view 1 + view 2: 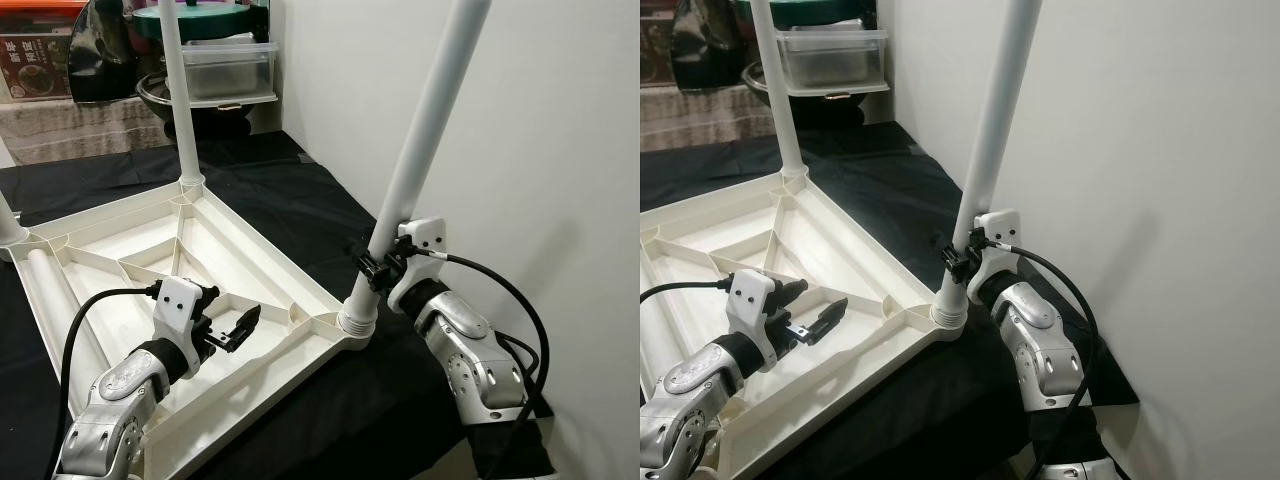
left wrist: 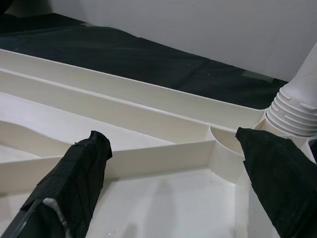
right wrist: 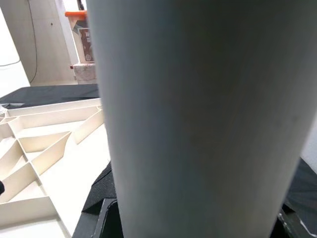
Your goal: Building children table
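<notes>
Two head cameras look forward and down from above, sharing the upturned white tabletop (image 1: 250,262) on black cloth and its near-corner leg (image 1: 428,130). The left wrist camera sits close over the tabletop's ribs, facing that corner. The right wrist camera presses almost against the leg.

Black cloth-covered surface (image 1: 300,210) carries the upturned white tabletop (image 1: 150,250)

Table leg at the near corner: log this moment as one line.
right hand: shut on table leg | leg: in corner socket, leaning | left hand: open over upturned tabletop
</notes>
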Robot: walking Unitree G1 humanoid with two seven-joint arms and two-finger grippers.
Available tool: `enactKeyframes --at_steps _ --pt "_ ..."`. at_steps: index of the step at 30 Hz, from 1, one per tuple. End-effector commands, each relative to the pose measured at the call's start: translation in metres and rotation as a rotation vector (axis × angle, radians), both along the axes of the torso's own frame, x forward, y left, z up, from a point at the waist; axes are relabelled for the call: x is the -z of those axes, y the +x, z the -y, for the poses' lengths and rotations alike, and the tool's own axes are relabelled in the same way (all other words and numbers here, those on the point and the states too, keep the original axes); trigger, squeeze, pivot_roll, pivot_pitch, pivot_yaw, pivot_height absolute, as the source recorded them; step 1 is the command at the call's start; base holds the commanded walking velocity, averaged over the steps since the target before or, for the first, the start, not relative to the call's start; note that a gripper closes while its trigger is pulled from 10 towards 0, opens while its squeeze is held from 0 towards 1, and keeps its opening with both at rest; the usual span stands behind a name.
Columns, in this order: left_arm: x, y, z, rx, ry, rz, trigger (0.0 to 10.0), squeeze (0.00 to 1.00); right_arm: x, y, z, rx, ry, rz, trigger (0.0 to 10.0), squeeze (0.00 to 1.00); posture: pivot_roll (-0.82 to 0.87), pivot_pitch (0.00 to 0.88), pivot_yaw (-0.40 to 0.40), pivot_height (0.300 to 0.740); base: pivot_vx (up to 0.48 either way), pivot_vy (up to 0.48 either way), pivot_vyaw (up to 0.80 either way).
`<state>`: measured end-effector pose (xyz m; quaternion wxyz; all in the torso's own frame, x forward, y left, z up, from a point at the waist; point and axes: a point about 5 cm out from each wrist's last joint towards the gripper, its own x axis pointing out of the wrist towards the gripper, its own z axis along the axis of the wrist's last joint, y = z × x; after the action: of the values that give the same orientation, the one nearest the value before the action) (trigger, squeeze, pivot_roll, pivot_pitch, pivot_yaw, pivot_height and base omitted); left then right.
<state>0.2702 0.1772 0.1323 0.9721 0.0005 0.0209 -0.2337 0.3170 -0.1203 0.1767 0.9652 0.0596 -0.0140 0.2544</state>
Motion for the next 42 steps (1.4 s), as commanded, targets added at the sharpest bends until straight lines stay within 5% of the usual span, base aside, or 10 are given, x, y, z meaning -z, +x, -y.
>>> enactKeyframes --at_steps 1,35,36,37,38,39,40,42 --pt "0.006 0.000 0.001 0.007 0.006 -0.021 10.0 0.00 0.031 -0.006 -0.011 -0.059 0.010 -0.169 10.0 0.00 -0.02 0.000 -0.088 0.740 0.000 0.000 0.00" --pt "0.007 0.001 0.003 0.018 0.003 -0.022 10.0 0.00 0.018 -0.013 -0.016 -0.074 -0.020 -0.119 10.0 0.00 -0.03 0.000 -0.083 0.740 0.000 0.000 0.00" --pt "0.007 0.001 0.003 0.019 0.003 -0.022 10.0 0.00 0.018 -0.013 -0.016 -0.070 -0.015 -0.114 10.0 0.60 -0.03 0.000 -0.082 0.740 0.000 0.000 0.00" --pt "0.007 0.001 0.003 0.019 0.003 -0.022 10.0 0.00 0.018 -0.013 -0.016 -0.070 -0.015 -0.114 10.0 0.60 -0.03 0.000 -0.082 0.740 0.000 0.000 0.00" --pt "0.007 0.001 0.003 0.019 0.003 -0.022 10.0 0.00 0.017 -0.013 -0.016 -0.067 -0.011 -0.110 10.0 0.78 -0.03 0.000 -0.082 0.740 0.000 0.000 0.00" --pt "0.007 0.001 0.002 0.019 0.003 -0.022 10.0 0.00 0.017 -0.014 -0.016 -0.066 -0.007 -0.107 10.0 0.78 -0.02 0.000 -0.081 0.740 0.000 0.000 0.00" --pt "0.007 0.001 0.002 0.019 0.003 -0.023 10.0 0.00 0.016 -0.014 -0.016 -0.063 0.001 -0.100 10.0 0.98 -0.02 0.000 -0.080 0.740 0.000 0.000 0.00" --pt "0.007 0.001 0.002 0.020 0.005 -0.022 10.0 0.00 0.013 -0.014 -0.016 -0.065 0.015 -0.081 10.0 1.00 -0.02 0.000 -0.079 0.740 0.000 0.000 0.00"
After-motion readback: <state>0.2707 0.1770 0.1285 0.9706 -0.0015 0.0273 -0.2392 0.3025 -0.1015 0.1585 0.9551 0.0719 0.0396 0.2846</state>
